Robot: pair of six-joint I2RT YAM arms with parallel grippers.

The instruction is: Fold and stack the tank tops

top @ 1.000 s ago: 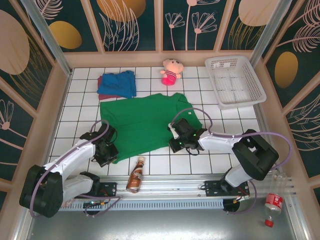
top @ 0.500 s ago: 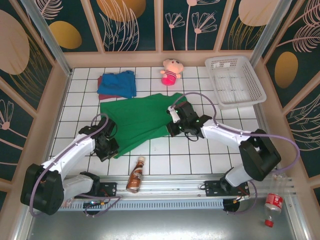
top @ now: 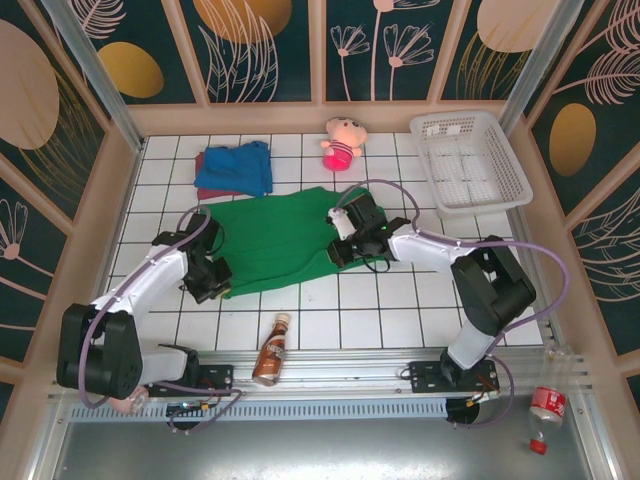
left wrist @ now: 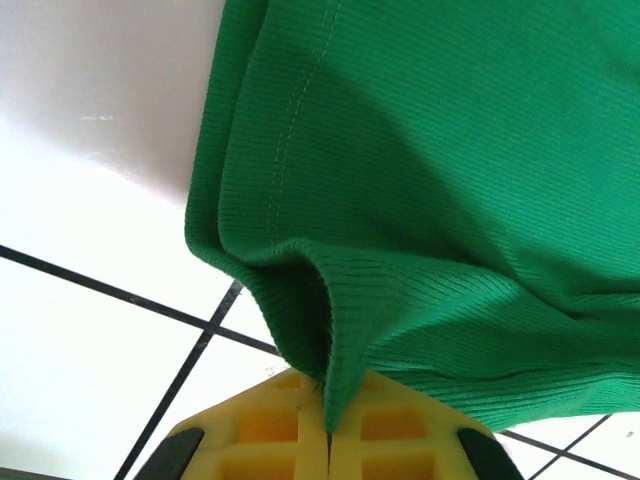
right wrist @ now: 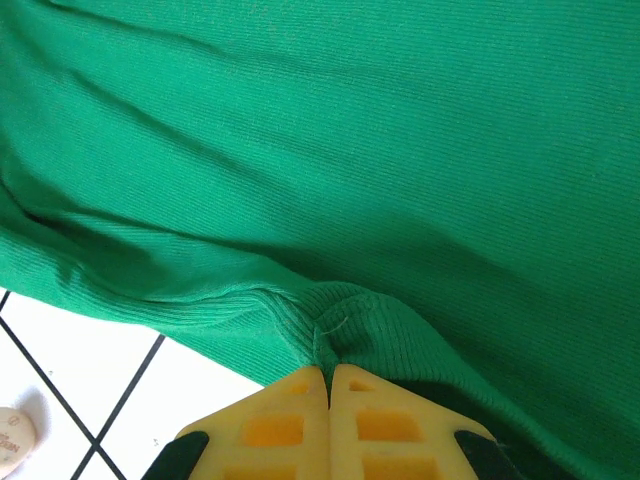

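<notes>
The green tank top (top: 272,240) lies spread across the middle of the tiled table, its near part lifted and doubled over. My left gripper (top: 212,284) is shut on the top's near left corner, and in the left wrist view a ribbed green fold (left wrist: 330,340) is pinched in that gripper (left wrist: 328,428). My right gripper (top: 344,246) is shut on the top's near edge, towards the right, where the green cloth (right wrist: 350,150) bunches into its closed jaws (right wrist: 328,378). At the back left the blue tank top (top: 236,166) lies folded on the maroon one (top: 204,160).
A pink plush doll (top: 342,143) sits at the back centre. A white basket (top: 470,165) stands at the back right. A brown bottle (top: 272,350) lies by the near edge between the arm bases. Another bottle (top: 545,407) lies off the table at the right.
Both grippers have moved away from the near edge towards the back, carrying the green top's near edge with them, so the cloth now covers less of the table.
</notes>
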